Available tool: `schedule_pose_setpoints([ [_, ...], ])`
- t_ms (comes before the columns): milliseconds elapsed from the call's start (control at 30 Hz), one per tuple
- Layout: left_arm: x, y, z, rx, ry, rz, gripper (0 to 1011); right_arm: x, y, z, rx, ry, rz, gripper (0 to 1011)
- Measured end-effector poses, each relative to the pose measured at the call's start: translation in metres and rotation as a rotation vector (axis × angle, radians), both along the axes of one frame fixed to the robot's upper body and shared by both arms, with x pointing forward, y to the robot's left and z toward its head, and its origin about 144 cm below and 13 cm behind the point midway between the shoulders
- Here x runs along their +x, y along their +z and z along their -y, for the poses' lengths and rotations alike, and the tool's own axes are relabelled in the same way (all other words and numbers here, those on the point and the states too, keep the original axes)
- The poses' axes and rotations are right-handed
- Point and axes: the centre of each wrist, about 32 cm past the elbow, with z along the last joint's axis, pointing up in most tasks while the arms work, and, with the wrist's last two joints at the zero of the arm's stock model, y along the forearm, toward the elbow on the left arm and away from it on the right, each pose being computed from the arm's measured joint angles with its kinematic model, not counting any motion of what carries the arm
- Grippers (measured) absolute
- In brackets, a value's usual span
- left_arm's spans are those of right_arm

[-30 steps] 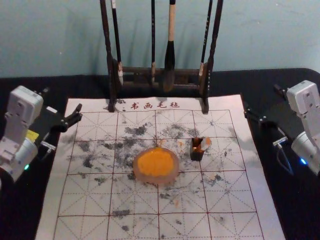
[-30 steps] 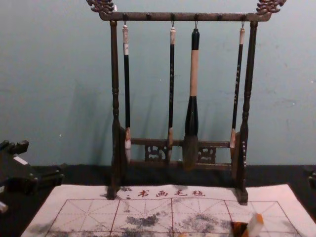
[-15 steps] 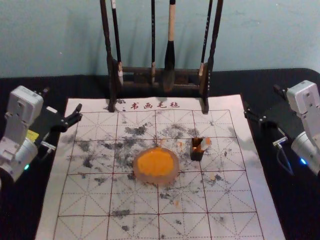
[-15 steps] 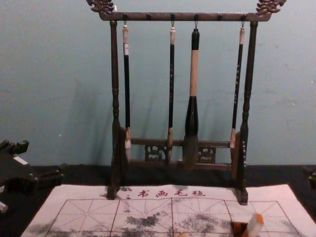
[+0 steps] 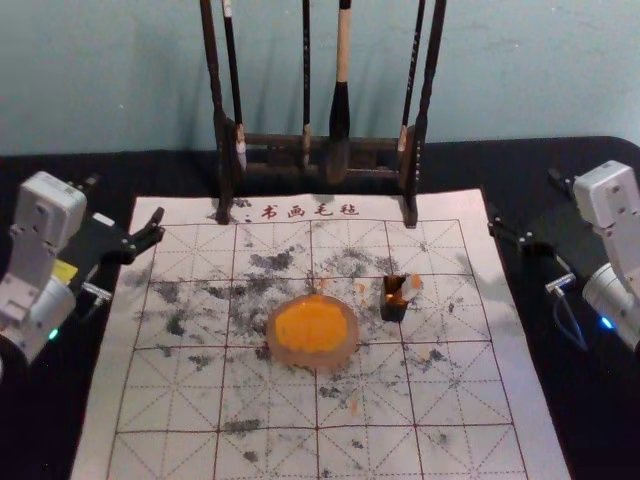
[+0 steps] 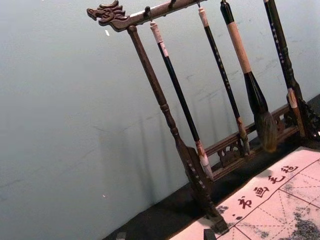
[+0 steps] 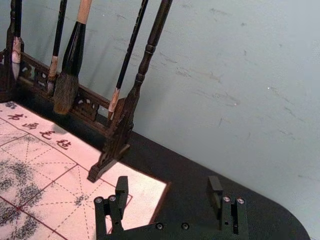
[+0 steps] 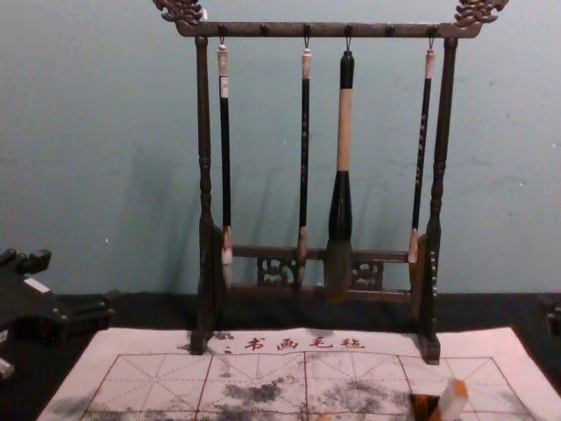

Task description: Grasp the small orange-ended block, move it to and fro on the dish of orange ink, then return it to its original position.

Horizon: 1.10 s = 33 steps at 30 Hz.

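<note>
"Where's the little block (image 5: 412,288)?"

"Right of the middle in the head view, tucked in a dark box (image 5: 394,308). From the chest, its long side leans up and right."

"Which gripper's nearer?"

"The right gripper (image 7: 168,186), by the head view's right edge. The block's down and left of its wide-apart jaws. The left gripper (image 6: 165,235) is far left, jaws apart too."

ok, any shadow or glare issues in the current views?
Head view: soft light, no harsh glare on the orange ink; chest view: faint, soft-edged shadows on the wall, left of the brush rack; left wrist view: faint streaky shadows on the wall too; right wrist view: one jaw of the right gripper is dark-on-dark against the black cloth.
</note>
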Motion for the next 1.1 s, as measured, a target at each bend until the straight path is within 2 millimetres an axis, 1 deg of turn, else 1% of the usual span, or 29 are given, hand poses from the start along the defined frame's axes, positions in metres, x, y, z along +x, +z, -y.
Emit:
schedule_pose_setpoints([
  [567, 0.0, 0.0, 0.0, 0.0, 0.0, 0.0, 1001, -0.001, 0.0, 0.0, 0.003, 0.002, -0.002, 1002],
  [700, 0.0, 0.0, 0.0, 0.0, 0.0, 0.0, 1001, -0.009, -0.001, -0.003, 0.031, 0.02, -0.027, 1000],
  [833, 0.0, 0.0, 0.0, 0.0, 0.0, 0.0, 1001, -0.021, -0.003, -0.007, 0.064, 0.041, -0.075, 1000],
  [1100, 0.0, 0.0, 0.0, 0.0, 0.0, 0.0, 1001, -0.053, -0.007, -0.023, 0.131, 0.128, -0.211, 1002],
])
